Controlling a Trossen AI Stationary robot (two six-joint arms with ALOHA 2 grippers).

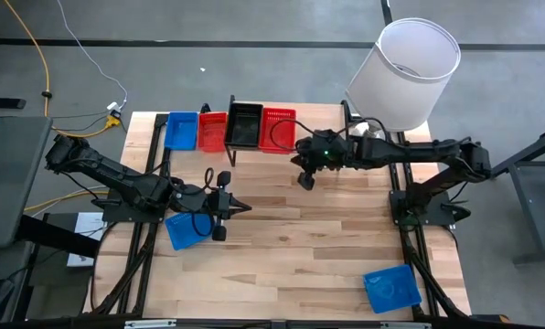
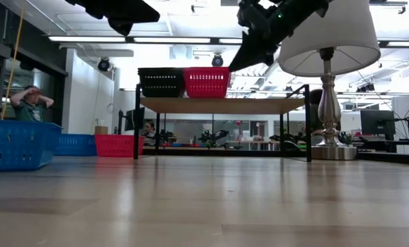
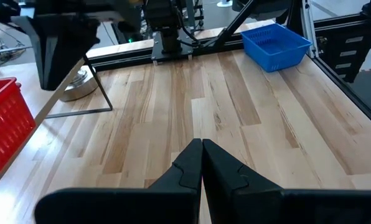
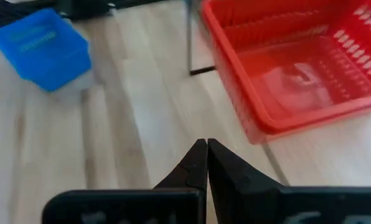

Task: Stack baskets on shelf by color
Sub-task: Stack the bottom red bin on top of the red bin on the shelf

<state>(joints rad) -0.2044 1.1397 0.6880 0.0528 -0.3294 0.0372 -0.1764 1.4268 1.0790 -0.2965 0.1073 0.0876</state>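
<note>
The shelf [image 1: 311, 121] stands at the table's far edge, with a black basket [image 1: 245, 125] and a red basket [image 1: 279, 128] side by side on its plank [image 2: 221, 105]. Left of it, a blue basket [image 1: 182, 130] and another red basket [image 1: 212, 132] rest on the table. A third blue basket [image 1: 183, 230] lies by my left arm, and one more [image 1: 390, 288] lies near the table's near right corner. My left gripper [image 1: 240, 208] hovers shut over mid-table. My right gripper [image 1: 306, 180] hangs shut just in front of the shelf's red basket [image 4: 297, 62].
A table lamp with a white shade [image 1: 405, 73] stands at the shelf's right end, its metal base [image 3: 78, 87] on the table. The shelf's thin black legs [image 2: 136, 123] reach down to the table. Bare wood lies between the two grippers and toward the near edge.
</note>
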